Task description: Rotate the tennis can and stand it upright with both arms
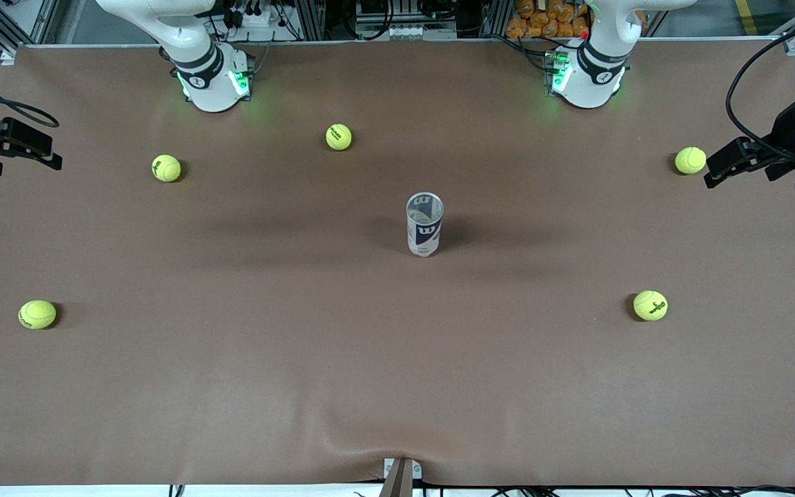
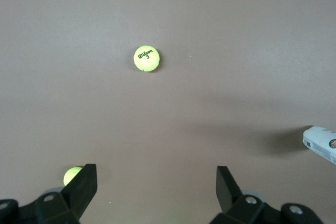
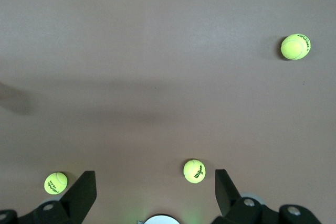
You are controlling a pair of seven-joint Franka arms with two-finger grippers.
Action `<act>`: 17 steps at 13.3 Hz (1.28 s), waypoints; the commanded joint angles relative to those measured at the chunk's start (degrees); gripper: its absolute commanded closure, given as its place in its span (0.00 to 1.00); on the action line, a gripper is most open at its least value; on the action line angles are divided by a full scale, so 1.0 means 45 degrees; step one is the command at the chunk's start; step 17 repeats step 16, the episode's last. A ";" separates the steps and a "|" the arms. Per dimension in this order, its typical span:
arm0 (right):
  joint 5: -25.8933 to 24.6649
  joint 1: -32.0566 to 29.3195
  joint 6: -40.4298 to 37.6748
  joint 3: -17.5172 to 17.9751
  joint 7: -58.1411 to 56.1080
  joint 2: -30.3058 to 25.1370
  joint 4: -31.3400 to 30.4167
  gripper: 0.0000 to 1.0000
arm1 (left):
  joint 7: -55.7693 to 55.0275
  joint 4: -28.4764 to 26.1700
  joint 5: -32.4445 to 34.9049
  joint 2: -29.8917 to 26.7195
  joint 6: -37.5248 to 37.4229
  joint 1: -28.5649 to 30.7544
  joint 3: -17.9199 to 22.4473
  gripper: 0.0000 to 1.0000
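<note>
The tennis can [image 1: 424,224] stands upright in the middle of the brown table, a clear tube with a navy and white "W" label and its open end up. Only its edge [image 2: 321,143] shows in the left wrist view; the right wrist view does not show it. My left gripper [image 1: 718,169] hangs open over the left arm's end of the table, beside a ball, well apart from the can. My right gripper [image 1: 49,153] hangs open over the right arm's end, also well apart. Nothing is between the fingers of the left gripper [image 2: 156,187] or the right gripper [image 3: 155,190].
Several yellow-green tennis balls lie scattered around the can: one [image 1: 339,137] toward the bases, one [image 1: 166,168] and one [image 1: 37,314] toward the right arm's end, one [image 1: 690,160] and one [image 1: 650,305] toward the left arm's end. The arm bases [image 1: 214,83] stand along the table's top edge.
</note>
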 commanded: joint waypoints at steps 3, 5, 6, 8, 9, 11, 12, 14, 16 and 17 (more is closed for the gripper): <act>-0.0358 0.0167 -0.0242 0.0001 0.0108 -0.0240 -0.0022 0.00 | 0.1669 0.0183 -0.0101 0.0058 -0.0307 -0.0146 0.0143 0.00; -0.0358 0.0187 -0.0242 0.0001 0.0108 -0.0240 -0.0022 0.00 | 0.1675 0.0183 -0.0081 0.0078 -0.0287 -0.0127 0.0163 0.00; -0.0378 0.0187 -0.0242 0.0001 0.0107 -0.0240 -0.0022 0.00 | 0.1635 0.0164 -0.0081 0.0097 -0.0287 -0.0127 0.0163 0.00; -0.0416 0.0206 -0.0242 0.0001 0.0127 -0.0240 -0.0002 0.00 | 0.1615 0.0163 -0.0101 0.0098 -0.0287 -0.0127 0.0163 0.00; -0.0417 0.0284 -0.0242 0.0001 0.0127 -0.0221 0.0017 0.00 | 0.1635 0.0183 -0.0082 0.0098 -0.0287 -0.0127 0.0163 0.00; -0.0436 0.0343 -0.0223 0.0001 0.0127 -0.0221 0.0037 0.00 | 0.1654 0.0164 -0.0081 0.0117 -0.0287 -0.0126 0.0182 0.00; -0.0436 0.0343 -0.0223 0.0001 0.0127 -0.0221 0.0037 0.00 | 0.1654 0.0183 -0.0081 0.0117 -0.0287 -0.0127 0.0163 0.00; -0.0417 0.0324 -0.0223 0.0001 0.0127 -0.0201 0.0056 0.00 | 0.1674 0.0164 -0.0081 0.0117 -0.0287 -0.0127 0.0182 0.00; -0.0417 0.0324 -0.0223 0.0001 0.0127 -0.0201 0.0056 0.00 | 0.1654 0.0163 -0.0081 0.0137 -0.0287 -0.0126 0.0163 0.00; -0.0417 0.0324 -0.0223 0.0001 0.0127 -0.0201 0.0056 0.00 | 0.1654 0.0163 -0.0081 0.0137 -0.0287 -0.0126 0.0163 0.00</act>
